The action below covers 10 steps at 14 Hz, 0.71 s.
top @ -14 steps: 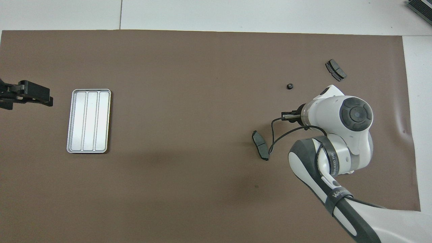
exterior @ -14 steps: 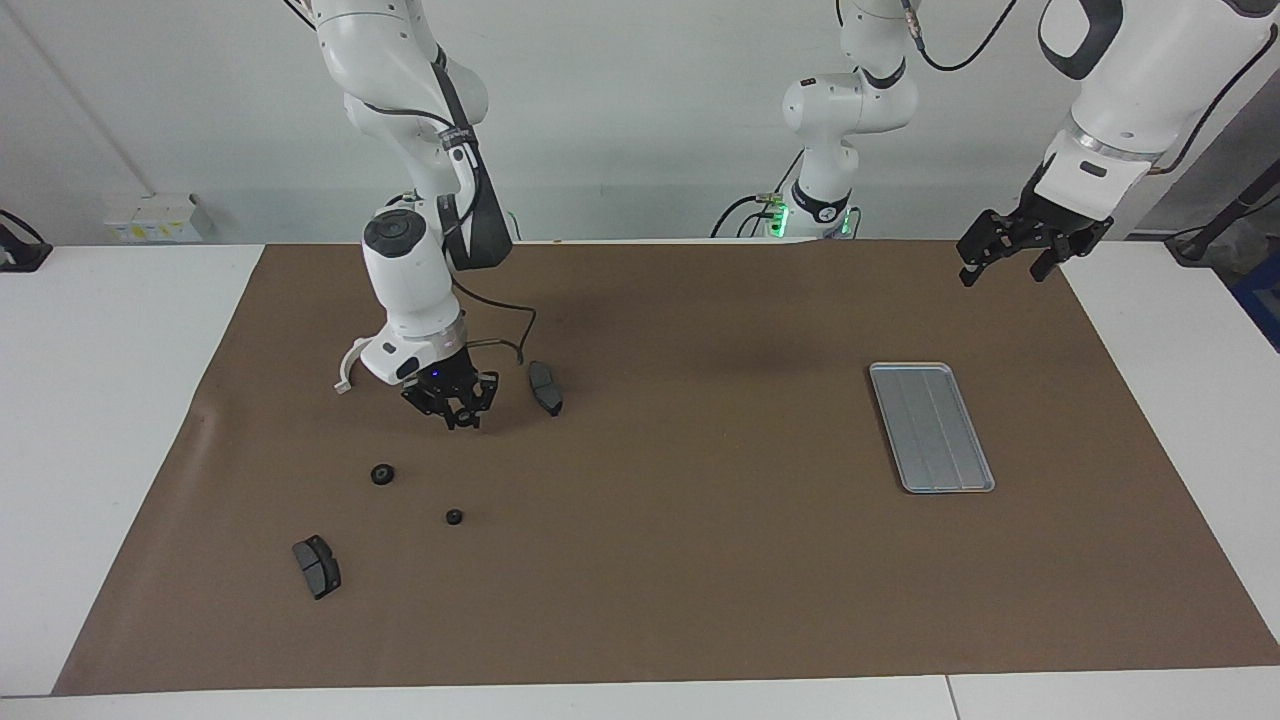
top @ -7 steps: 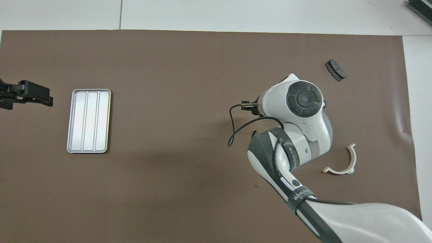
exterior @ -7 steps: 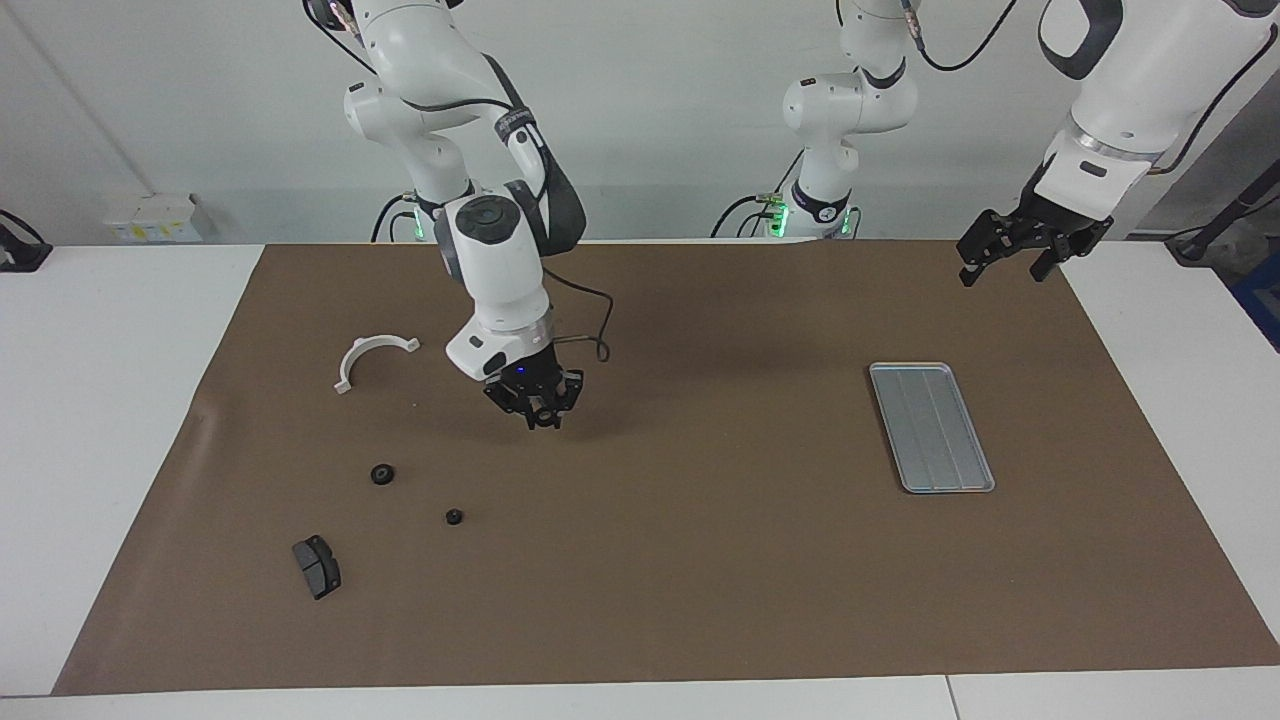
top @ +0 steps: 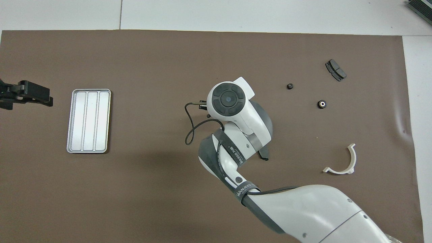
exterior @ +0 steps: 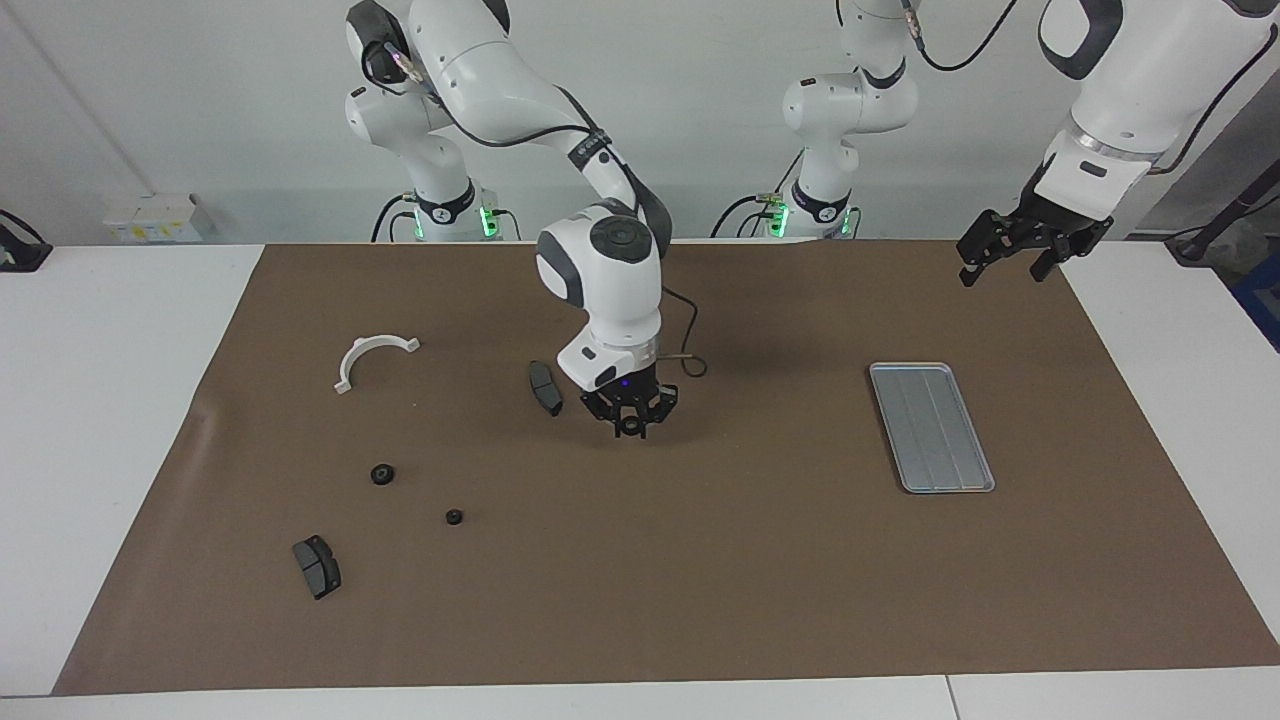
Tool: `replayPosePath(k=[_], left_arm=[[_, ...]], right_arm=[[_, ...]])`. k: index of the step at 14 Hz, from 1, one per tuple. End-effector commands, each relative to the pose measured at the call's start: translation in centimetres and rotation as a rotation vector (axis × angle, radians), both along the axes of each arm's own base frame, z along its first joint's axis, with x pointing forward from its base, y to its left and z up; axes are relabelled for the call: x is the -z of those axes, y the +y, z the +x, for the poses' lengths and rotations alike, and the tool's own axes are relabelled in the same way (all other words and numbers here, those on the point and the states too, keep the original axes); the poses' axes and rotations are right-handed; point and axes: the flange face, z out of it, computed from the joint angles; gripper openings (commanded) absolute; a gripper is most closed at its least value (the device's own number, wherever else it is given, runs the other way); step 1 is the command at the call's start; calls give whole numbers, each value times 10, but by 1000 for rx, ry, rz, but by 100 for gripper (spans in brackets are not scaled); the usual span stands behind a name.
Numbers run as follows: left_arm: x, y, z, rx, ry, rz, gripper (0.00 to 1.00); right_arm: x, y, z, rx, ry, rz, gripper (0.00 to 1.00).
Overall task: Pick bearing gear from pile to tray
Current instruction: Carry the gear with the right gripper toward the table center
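White tabletop under brown mat, pale wall, right claw clamped on small dark part over mat between pile and tray, left claw apart, waiting near tray.

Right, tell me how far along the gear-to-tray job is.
Done: nothing; the flat ridged silver metal tray lies empty. In hand: the right gripper, over the brown mat short of the tray, seems to pinch a small dark piece. Pending: delivery; two small black round pieces sit loose. The left gripper waits open.

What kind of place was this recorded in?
Probably a robotics lab or test bench, not a working factory line: two white arms stand at a table covered with a plain brown mat, where a metal tray and loose parts like a white half-ring are spread out.
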Motion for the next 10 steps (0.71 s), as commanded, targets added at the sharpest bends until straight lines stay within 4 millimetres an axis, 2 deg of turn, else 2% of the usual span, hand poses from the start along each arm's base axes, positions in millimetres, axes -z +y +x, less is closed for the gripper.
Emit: replayPosePath(k=[1,3,5,7,10], left_arm=[[-10,1,-8,5,-16,16,100],[-12,2,-6,3,-26,17,100],[-9,0,-10,6,-5,19,100],[-10,-5,-10,16,-5,19,100],[-11,-7,-10,19,-10,19,100]], right_arm=[[9,34,13,39,-9,0,0],[8,43,12,43,-18,18,0],[13,58,1,38,-13,20,0],[19,59,0,36,-21,33,0],[37,66,-17,37,-3,31,0]])
